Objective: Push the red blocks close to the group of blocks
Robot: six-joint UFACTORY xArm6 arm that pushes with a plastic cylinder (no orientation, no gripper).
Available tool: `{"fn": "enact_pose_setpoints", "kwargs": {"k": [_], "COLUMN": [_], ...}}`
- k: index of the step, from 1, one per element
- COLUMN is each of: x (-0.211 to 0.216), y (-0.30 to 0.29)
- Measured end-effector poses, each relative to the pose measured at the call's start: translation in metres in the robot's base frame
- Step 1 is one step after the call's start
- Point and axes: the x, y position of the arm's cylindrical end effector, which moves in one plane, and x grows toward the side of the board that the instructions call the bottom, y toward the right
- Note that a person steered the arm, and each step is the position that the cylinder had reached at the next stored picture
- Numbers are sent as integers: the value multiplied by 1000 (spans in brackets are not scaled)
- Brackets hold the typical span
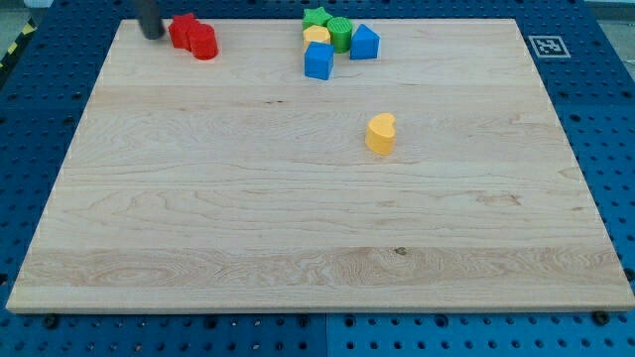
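Two red blocks sit touching at the view's top left: a star-like red block [183,30] and a red cylinder [203,43] just right of it. My tip [152,36] stands just left of the red star block, close to it. The group lies at the top centre: a green star [317,18], a green cylinder [340,34], a yellow block [317,37], a blue cube [318,61] and a blue triangular block [364,43]. The red blocks are well left of the group.
A yellow heart-shaped block [380,134] lies alone right of the board's middle. The wooden board [298,218] rests on a blue perforated table. A marker tag [547,45] sits past the board's top right corner.
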Motion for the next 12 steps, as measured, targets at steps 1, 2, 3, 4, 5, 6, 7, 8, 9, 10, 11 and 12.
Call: {"fn": "enact_pose_setpoints", "kwargs": {"k": [1, 2, 3, 4, 5, 6, 7, 8, 9, 10, 11, 12], "x": [4, 11, 18, 19, 19, 20, 41, 70, 101, 107, 107, 105], "y": [45, 66, 82, 109, 128, 126, 92, 64, 80, 96, 96, 114]}}
